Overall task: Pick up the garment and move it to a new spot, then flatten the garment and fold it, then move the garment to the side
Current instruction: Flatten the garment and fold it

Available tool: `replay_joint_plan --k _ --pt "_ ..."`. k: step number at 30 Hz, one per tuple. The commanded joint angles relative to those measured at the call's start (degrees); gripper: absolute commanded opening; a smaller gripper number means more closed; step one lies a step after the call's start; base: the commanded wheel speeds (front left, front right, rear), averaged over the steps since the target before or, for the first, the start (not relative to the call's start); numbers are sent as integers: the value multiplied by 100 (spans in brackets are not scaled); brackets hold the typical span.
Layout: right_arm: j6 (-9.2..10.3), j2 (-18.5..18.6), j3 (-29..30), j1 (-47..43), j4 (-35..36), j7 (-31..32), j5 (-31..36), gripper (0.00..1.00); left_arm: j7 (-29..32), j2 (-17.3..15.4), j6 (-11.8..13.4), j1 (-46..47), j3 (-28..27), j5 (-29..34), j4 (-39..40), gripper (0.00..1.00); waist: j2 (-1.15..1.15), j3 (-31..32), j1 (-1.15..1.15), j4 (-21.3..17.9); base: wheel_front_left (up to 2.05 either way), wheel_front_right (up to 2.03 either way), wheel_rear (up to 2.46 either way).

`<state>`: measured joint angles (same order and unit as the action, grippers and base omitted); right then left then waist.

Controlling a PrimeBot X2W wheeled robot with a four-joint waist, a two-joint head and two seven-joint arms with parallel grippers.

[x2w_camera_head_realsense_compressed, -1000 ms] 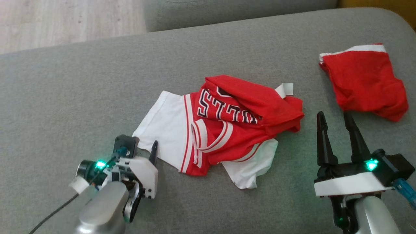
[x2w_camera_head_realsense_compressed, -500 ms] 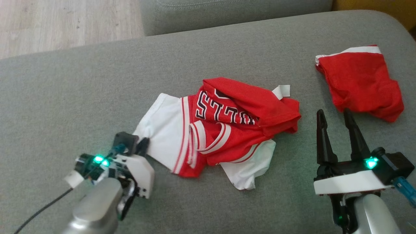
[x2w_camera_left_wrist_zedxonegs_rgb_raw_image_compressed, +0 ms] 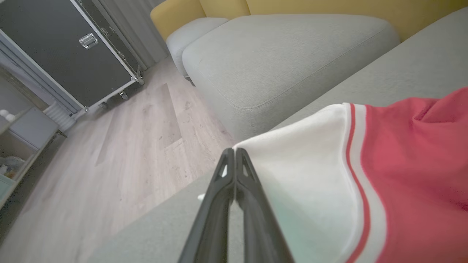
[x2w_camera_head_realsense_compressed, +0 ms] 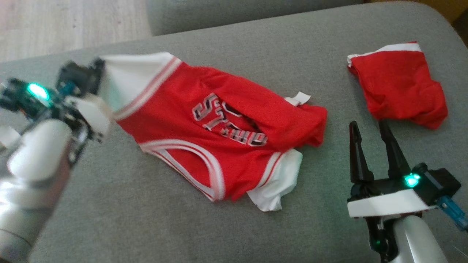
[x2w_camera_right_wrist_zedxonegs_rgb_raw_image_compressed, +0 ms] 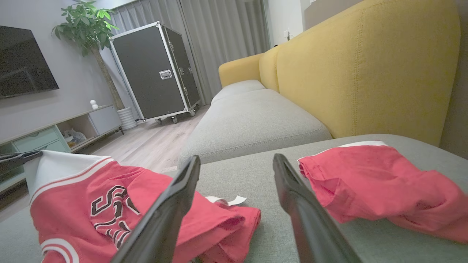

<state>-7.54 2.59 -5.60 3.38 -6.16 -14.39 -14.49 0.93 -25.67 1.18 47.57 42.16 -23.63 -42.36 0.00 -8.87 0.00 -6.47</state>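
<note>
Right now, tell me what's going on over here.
The left claw is shut on the white corner of the red-and-white jersey, holding that corner raised while the rest drapes across the grey sofa cushion. The right claw hangs open beside the jersey, touching nothing. A second red garment lies apart, farther right.

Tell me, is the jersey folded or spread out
Partly spread: jersey stretched by the left pincer at its white corner, other end bunched.

The grey cushion (x2w_camera_head_realsense_compressed: pixel 234 226) is viewed from above by the head camera. Low, near views along it are given by both wrist cameras; the lettered garment (x2w_camera_head_realsense_compressed: pixel 175 98) is shared by all.
</note>
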Motion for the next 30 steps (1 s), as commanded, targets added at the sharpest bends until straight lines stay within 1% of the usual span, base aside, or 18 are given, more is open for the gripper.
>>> replay_joint_plan --k 1,5,10,12,13,14,19,25,30 --pt "5 29 -176 280 222 -61 -40 100 -30 -356 -15 516 -239 100 41 0 0 -73 0 -63 0 0 0" --pt "5 29 -295 381 254 -61 -68 100 -114 -603 -57 1209 -211 366 -261 0 0 -243 0 -217 0 0 0" --pt "5 29 -491 516 290 -61 -118 100 -493 -837 110 2055 -246 678 -699 0 0 -475 0 -470 0 0 0" --pt "5 29 -538 539 301 -61 -147 100 -618 -853 83 2272 -196 773 -859 0 0 -553 0 -559 0 0 0" --pt "5 29 -551 540 304 -61 -158 100 -707 -838 81 2360 -180 805 -927 3 0 -586 0 -593 0 0 0" --pt "5 29 -558 543 306 -61 -164 100 -800 -820 106 2438 -168 837 -997 100 0 -621 0 -621 0 0 0" --pt "5 29 -515 561 319 -61 -169 100 -1282 -547 307 2605 -182 848 -1300 100 0 -690 0 -614 0 0 0" --pt "5 29 -412 553 286 -61 -77 100 -1539 -147 221 2406 -198 686 -1423 100 0 -543 0 -292 0 0 0" --pt "5 29 -267 458 237 -61 19 100 -1587 160 128 1869 -359 396 -1158 100 0 -186 0 139 0 0 0"
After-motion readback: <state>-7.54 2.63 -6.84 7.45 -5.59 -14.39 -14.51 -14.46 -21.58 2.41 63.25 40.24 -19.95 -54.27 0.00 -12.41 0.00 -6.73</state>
